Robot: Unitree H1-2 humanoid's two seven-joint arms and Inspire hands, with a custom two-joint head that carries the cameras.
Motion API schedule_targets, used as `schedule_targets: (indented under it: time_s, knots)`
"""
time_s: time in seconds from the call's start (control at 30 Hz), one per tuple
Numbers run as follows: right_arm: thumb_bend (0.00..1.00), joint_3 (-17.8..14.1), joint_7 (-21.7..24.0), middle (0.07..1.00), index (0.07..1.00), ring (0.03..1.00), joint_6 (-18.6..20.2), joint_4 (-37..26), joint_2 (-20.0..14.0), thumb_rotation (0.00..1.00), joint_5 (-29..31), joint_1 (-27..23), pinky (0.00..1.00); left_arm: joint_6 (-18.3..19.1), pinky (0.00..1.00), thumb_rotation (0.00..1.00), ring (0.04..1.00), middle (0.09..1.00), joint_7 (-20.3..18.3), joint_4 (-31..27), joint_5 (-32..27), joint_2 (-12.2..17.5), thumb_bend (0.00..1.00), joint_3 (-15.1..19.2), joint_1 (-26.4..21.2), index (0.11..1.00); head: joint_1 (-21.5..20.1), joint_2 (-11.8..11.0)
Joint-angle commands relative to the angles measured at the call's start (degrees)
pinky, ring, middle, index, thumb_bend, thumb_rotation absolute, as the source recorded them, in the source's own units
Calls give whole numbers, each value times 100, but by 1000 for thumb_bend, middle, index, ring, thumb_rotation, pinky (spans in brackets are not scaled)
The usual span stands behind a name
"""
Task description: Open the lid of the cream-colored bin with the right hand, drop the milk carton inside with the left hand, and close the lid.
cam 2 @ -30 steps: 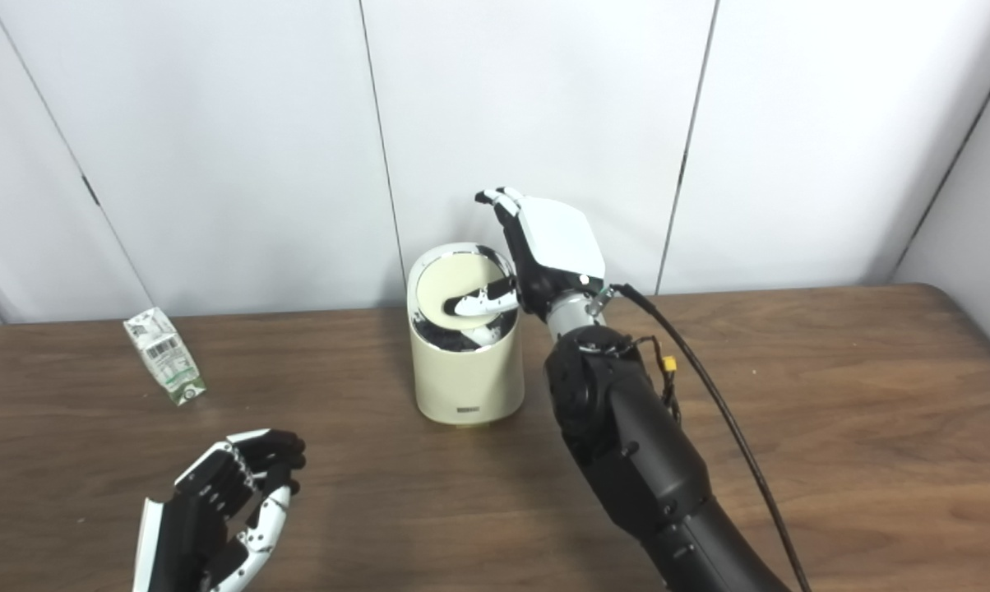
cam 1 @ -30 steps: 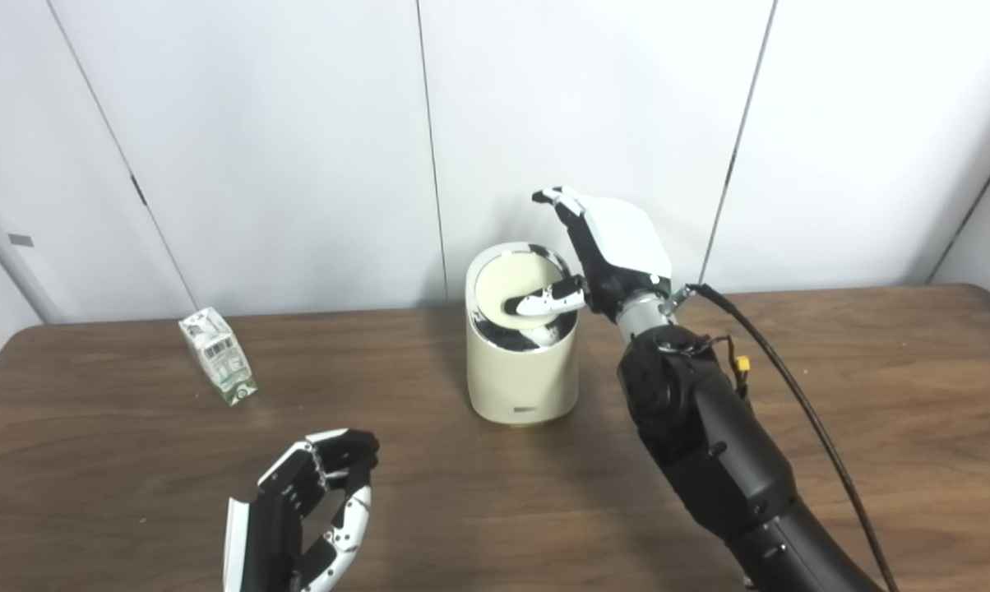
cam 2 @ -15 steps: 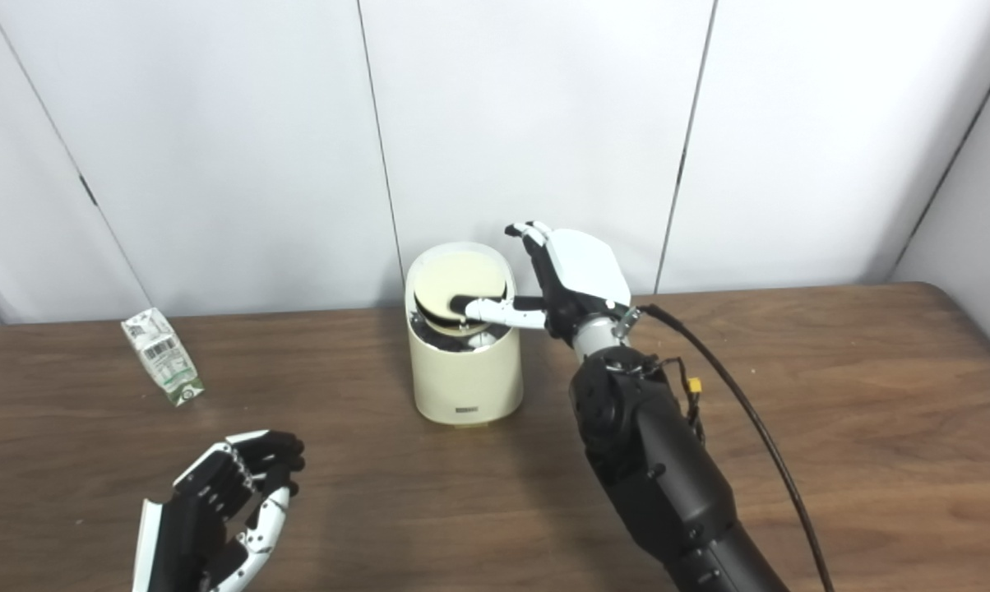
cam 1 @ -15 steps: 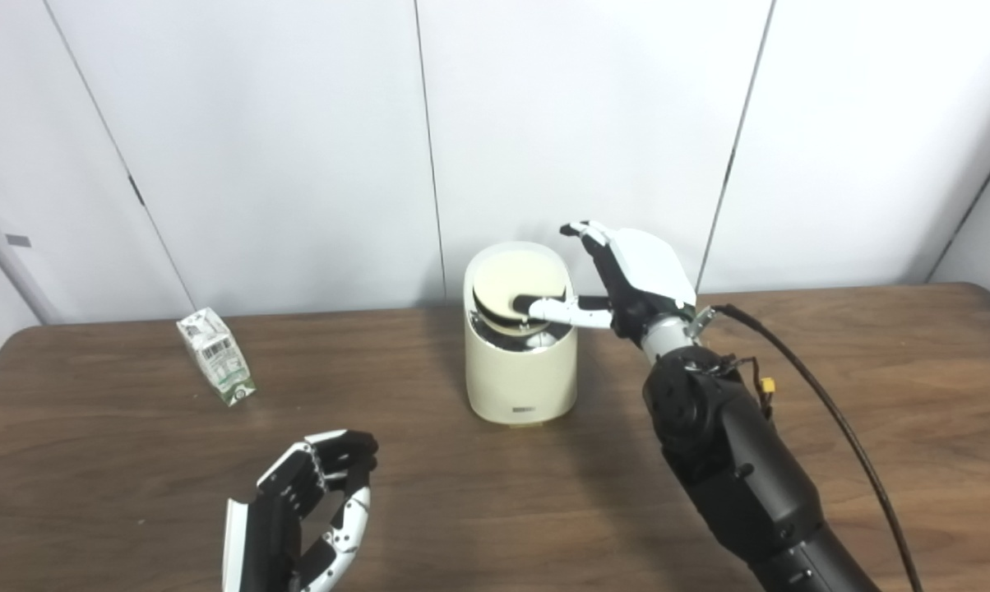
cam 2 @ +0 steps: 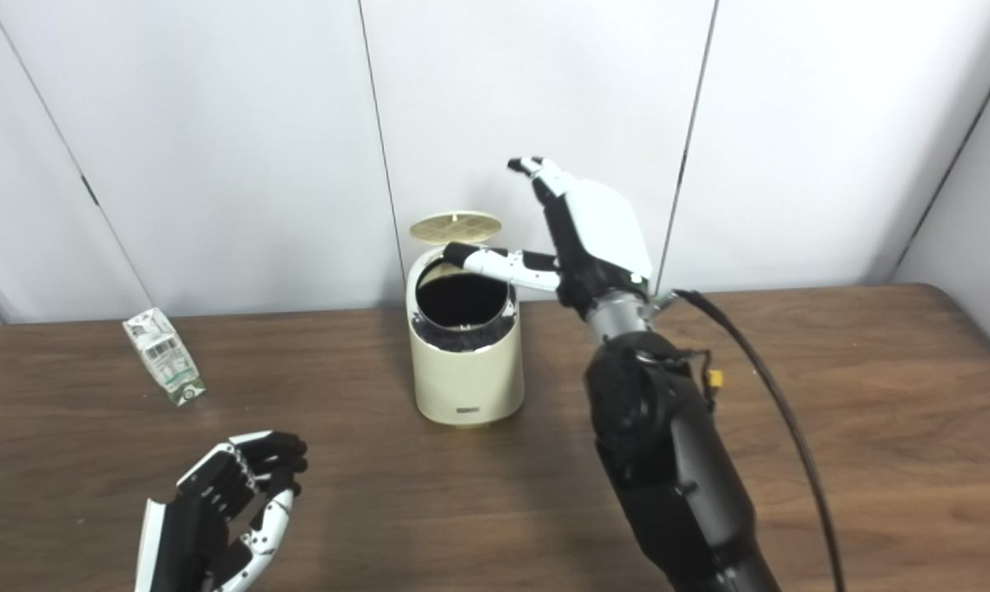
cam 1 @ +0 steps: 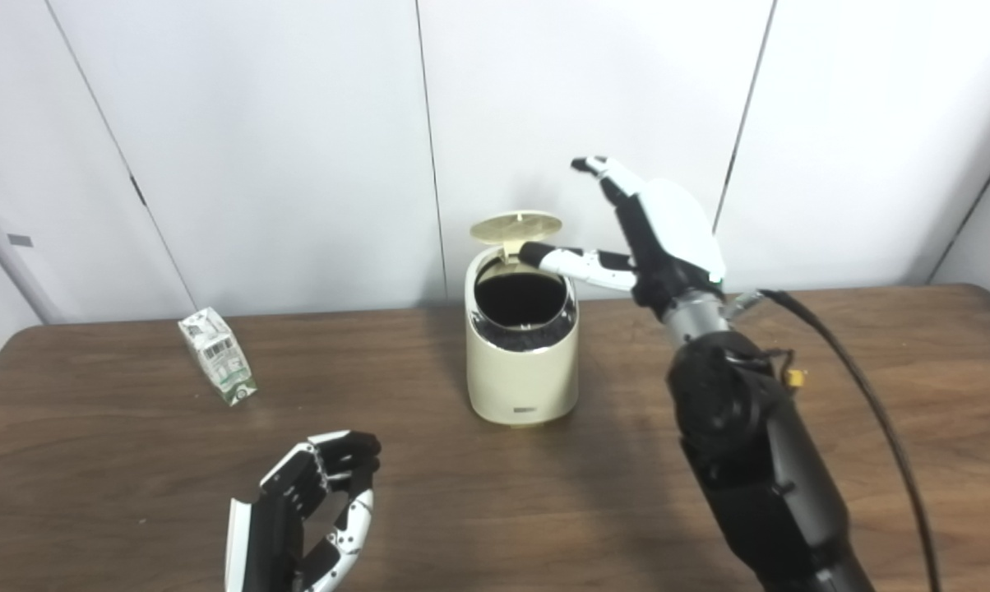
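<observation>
The cream-colored bin [cam 1: 521,378] stands in the middle of the brown table. Its round lid [cam 1: 516,226] is swung up at the back, showing the dark inside. My right hand [cam 1: 655,234] is open above the bin's right side, fingers up, and its thumb [cam 1: 569,260] reaches over the rim just under the raised lid. The milk carton [cam 1: 218,355] leans on the table at the far left. My left hand [cam 1: 310,514] is mostly closed and empty, low at the front left, apart from the carton.
The brown table [cam 1: 873,395] runs to the right edge of the view. White wall panels [cam 1: 256,148] stand close behind the bin. A black cable [cam 1: 865,395] hangs along my right arm.
My right hand has risen with its thumb under the lid, and the lid has swung from lying tilted in the rim to standing open at the back. The left hand and carton have not moved.
</observation>
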Motion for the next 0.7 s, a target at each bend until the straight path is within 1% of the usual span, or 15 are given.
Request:
schedule_targets:
  time_s: [0.0,0.07,0.17,0.2,0.27,0.3,0.33,0.37,0.4,0.43,0.47,0.53,0.67]
  knots:
    - [980,-126,-73,930,889,916,-87,-506,47,905,77,115,802,-179,505,17,600,626,-6,-80,19,-28,216,11,221,618,2,-17]
    - [971,-224,-99,939,901,914,-167,-881,83,905,239,466,792,-180,507,22,604,628,-24,-62,-14,-12,217,12,213,620,10,-23]
    - [943,-308,-95,942,914,919,-288,-1297,51,890,362,954,800,-184,510,28,607,631,-21,-37,-43,-15,223,18,201,622,38,-30]
    - [914,-368,-232,937,913,914,-548,-1395,27,887,558,1241,796,-196,511,30,607,631,-17,-26,-25,-9,223,22,195,622,69,-40]
    - [802,-458,-482,922,902,893,-1022,-1475,-4,879,851,1669,771,-190,511,31,605,631,-12,-22,-6,-8,221,31,187,622,81,-47]
    - [771,-504,-732,919,899,887,-1444,-1455,-20,877,1020,1951,764,-174,512,31,605,631,6,-25,19,-19,221,44,182,621,78,-46]
    - [588,-531,-980,895,869,865,-1848,-1411,-50,827,1104,2194,739,-173,509,37,603,630,27,-23,38,-27,223,61,176,618,72,-44]
    - [472,-555,-1153,872,845,843,-2144,-1372,-67,792,1159,2355,716,-176,507,42,602,629,40,-20,52,-33,224,72,172,617,72,-44]
    - [413,-599,-1410,860,833,832,-2507,-1342,-42,773,1253,2640,705,-189,506,46,602,628,60,-11,65,-43,225,89,165,616,74,-62]
    - [296,-640,-1615,813,790,786,-2809,-1303,-7,647,1357,2879,655,-199,501,67,599,627,72,-2,50,-54,225,103,161,615,81,-79]
    - [245,-670,-1751,783,763,758,-3019,-1269,26,574,1430,3033,632,-207,501,74,599,628,79,7,35,-60,226,115,158,614,86,-94]
    - [201,-732,-1907,747,732,719,-3411,-1206,77,505,1731,3363,592,-238,500,75,600,629,71,36,-8,-48,223,132,148,615,113,-133]
    - [219,-867,-2050,708,694,664,-3962,-1134,173,409,2237,3917,538,-270,503,65,606,632,60,64,-38,-38,224,159,141,617,113,-142]
